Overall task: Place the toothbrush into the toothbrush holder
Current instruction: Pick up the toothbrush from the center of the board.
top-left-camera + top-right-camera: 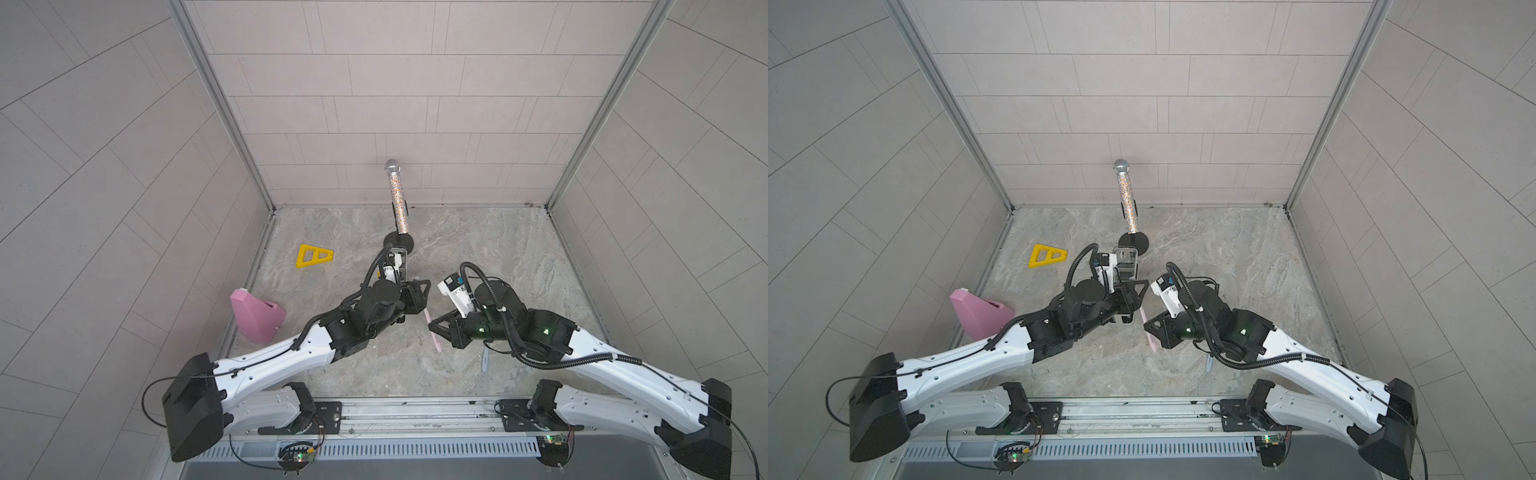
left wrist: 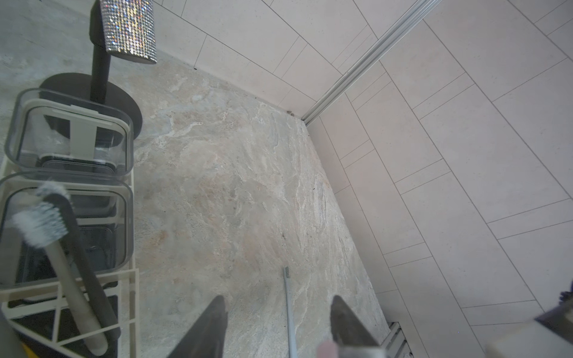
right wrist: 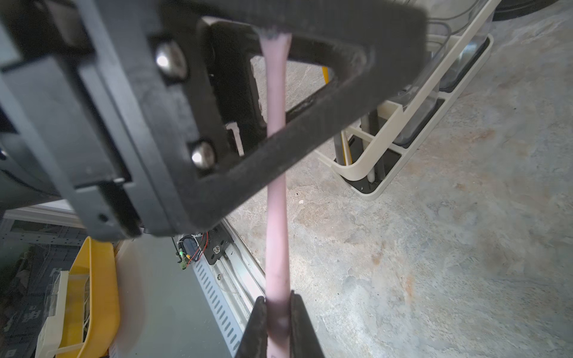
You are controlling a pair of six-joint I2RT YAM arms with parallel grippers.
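Note:
My right gripper (image 3: pixel 277 299) is shut on the handle of a pink toothbrush (image 3: pixel 276 217), which it holds off the floor. In both top views this toothbrush (image 1: pixel 437 343) (image 1: pixel 1153 341) slants between the two grippers. Its bristle end reaches into my left gripper (image 2: pixel 277 299), whose jaws stand apart; a pink blur (image 2: pixel 327 350) shows near their base. The toothbrush holder (image 3: pixel 350 169), a white frame rack with clear cups (image 2: pixel 71 136), stands just beside the left gripper (image 1: pixel 1136 291). At least three other brushes (image 2: pixel 40 223) stand in it.
A glittery microphone (image 1: pixel 398 199) on a black round stand rises just behind the holder. A light blue toothbrush (image 1: pixel 485 361) lies on the stone floor under the right arm. A yellow triangle (image 1: pixel 313 255) and a pink container (image 1: pixel 255 316) sit at the left wall.

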